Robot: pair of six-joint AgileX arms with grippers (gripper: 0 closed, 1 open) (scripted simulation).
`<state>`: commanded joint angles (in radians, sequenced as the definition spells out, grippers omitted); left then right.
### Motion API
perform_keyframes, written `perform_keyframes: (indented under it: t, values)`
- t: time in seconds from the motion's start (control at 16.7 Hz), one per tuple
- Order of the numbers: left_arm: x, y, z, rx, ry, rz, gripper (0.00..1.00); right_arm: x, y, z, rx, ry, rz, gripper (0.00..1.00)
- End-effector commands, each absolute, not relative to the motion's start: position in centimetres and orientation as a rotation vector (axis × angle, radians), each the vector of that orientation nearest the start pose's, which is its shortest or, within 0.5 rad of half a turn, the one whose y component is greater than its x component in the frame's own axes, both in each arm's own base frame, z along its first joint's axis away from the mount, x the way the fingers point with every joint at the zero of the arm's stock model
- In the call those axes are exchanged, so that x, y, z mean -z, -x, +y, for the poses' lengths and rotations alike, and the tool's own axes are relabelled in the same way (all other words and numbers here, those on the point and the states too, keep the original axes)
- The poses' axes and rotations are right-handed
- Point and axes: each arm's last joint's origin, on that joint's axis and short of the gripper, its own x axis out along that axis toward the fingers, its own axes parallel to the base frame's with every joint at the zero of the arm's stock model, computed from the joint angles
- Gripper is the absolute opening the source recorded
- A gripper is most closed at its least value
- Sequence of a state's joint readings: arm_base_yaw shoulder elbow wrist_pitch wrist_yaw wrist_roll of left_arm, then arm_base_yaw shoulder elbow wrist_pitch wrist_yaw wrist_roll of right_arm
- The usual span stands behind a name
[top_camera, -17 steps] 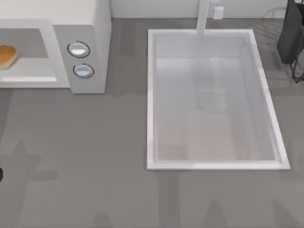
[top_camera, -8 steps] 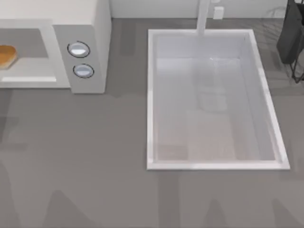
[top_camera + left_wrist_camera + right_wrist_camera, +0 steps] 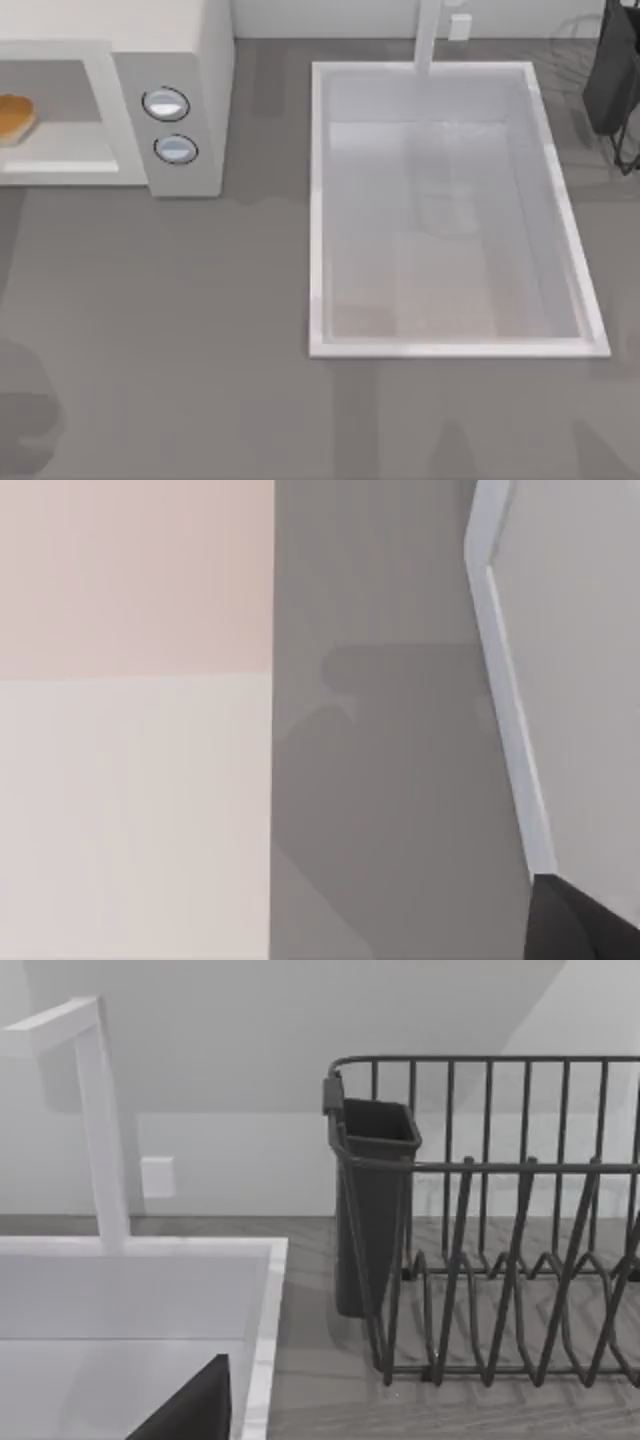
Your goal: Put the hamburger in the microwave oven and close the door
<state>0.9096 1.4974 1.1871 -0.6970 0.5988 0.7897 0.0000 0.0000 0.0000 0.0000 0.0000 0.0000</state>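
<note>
At the far left corner of the tabletop (image 3: pixel 200 330), inside the grey cavity of the microwave oven (image 3: pixel 190 60), the hamburger (image 3: pixel 14 117) lies on the cavity floor, cut off by the top view's left edge. The oven's front panel carries two round knobs (image 3: pixel 166 104) stacked one above the other, just right of the open cavity. I cannot tell where the door stands.

Right of the oven, well apart from it, a large white sink (image 3: pixel 318 200) is set into the tabletop, with a white faucet (image 3: pixel 428 35) rising at its far edge. Beyond the sink, at the far right corner, stands a dark wire dish rack (image 3: pixel 618 80); the right wrist view shows its bars (image 3: pixel 500 1260) and a dark cutlery holder (image 3: pixel 370 1210) hung on its near end, beside the sink rim (image 3: pixel 262 1320) and the faucet (image 3: pixel 100 1120).

A dark corner in the right wrist view may be part of that arm; whether the right end effector is open, I cannot tell. The left wrist view looks at grey and pale flat surfaces, with a dark bit at one corner; the left end effector's state cannot be told either.
</note>
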Motion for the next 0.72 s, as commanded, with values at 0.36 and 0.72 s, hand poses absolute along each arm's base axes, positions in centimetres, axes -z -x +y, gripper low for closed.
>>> perform_keyframes:
  t: [0.36,0.72]
  values:
    - [-24.4,-19.4,29.7,0.019,-0.008,0.785,0.0,-16.0,-10.6,-0.1,0.0,0.0,0.0,1.0]
    - [-24.0,-19.5,29.6,0.021,-0.01,0.788,0.0,-16.0,-10.6,-0.1,0.0,0.0,0.0,1.0]
